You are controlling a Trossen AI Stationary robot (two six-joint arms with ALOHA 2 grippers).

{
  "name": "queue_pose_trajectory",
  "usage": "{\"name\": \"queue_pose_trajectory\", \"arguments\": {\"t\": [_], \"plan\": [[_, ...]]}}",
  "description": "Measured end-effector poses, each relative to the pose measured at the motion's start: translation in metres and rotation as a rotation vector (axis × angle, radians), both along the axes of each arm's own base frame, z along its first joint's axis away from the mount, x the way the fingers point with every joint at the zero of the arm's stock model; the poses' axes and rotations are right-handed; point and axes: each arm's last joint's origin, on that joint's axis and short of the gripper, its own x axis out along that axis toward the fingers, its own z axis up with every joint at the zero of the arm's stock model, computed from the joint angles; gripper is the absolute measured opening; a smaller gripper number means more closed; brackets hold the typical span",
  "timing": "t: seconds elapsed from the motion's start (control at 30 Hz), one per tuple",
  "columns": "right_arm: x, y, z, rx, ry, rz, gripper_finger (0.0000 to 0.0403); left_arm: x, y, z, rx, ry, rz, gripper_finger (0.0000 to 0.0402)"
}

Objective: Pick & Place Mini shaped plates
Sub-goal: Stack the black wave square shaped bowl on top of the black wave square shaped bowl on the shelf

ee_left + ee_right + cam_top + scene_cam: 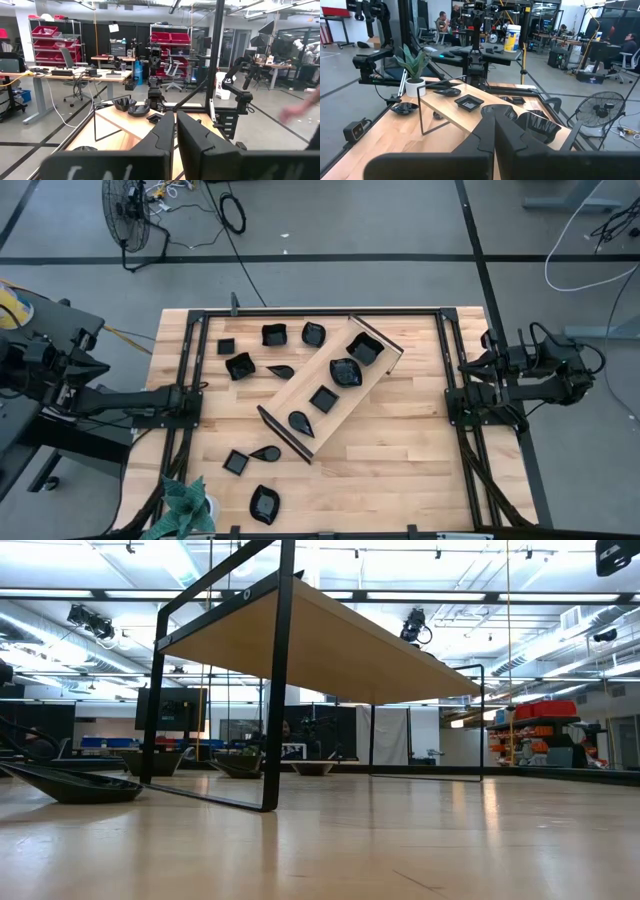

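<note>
Four plates (346,372) are seen on the centre tray (290,387), eight left on the table (400,470); both grippers (196,390) (452,392) are parked clenched, empty.

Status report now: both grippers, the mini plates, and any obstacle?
Left gripper shut, empty, parked at the table's left edge. Right gripper shut, empty, parked at the right edge. Four mini plates on the tray, others on the table. Obstacle: a potted plant at the table's near edge.
</note>
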Motion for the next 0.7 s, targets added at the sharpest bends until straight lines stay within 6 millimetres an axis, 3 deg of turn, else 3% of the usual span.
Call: {"name": "queue_pose_trajectory", "arguments": {"t": [0.7], "plan": [[0.0001,0.0000,0.0000,0.000,0.000,0.000,0.0009,0.0000,0.0001,0.0000,0.000,0.000,0.000,0.0025]]}}
